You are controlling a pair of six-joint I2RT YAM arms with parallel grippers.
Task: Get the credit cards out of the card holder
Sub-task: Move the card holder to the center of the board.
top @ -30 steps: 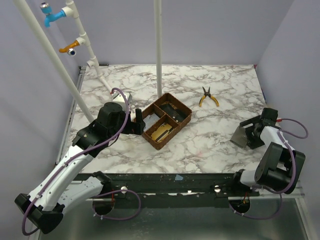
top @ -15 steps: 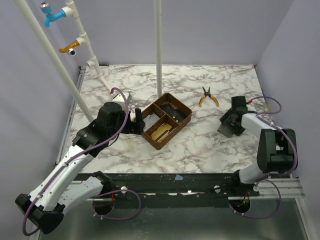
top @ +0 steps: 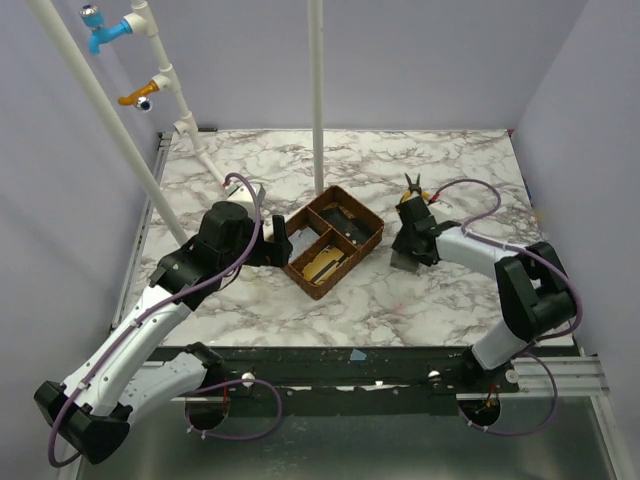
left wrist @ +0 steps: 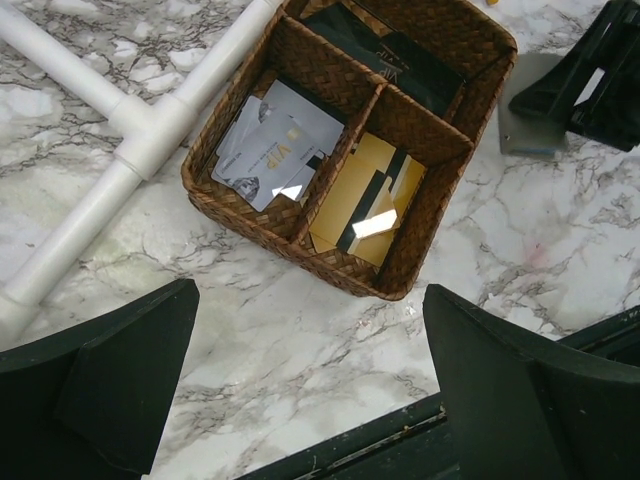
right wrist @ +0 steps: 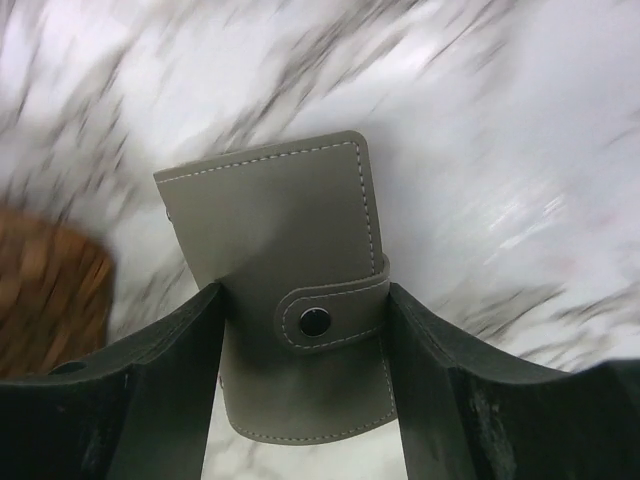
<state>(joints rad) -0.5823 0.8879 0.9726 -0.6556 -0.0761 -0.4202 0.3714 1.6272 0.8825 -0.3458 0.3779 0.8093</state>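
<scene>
With our right pincer [right wrist: 302, 300] pinching the grey snap-closed card holder [right wrist: 270, 220] beside the brown woven tray [left wrist: 340, 265], we should steady it so our spread left pincer [left wrist: 310, 330] can unsnap it.

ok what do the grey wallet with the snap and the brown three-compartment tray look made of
The flat grey card holder: leather or faux leather, matte, with pale stitching along the edges and a dark metal-looking snap. The brown three-compartment tray: woven plant fibre, perhaps wicker or seagrass, going by its plaited walls; matte.
</scene>
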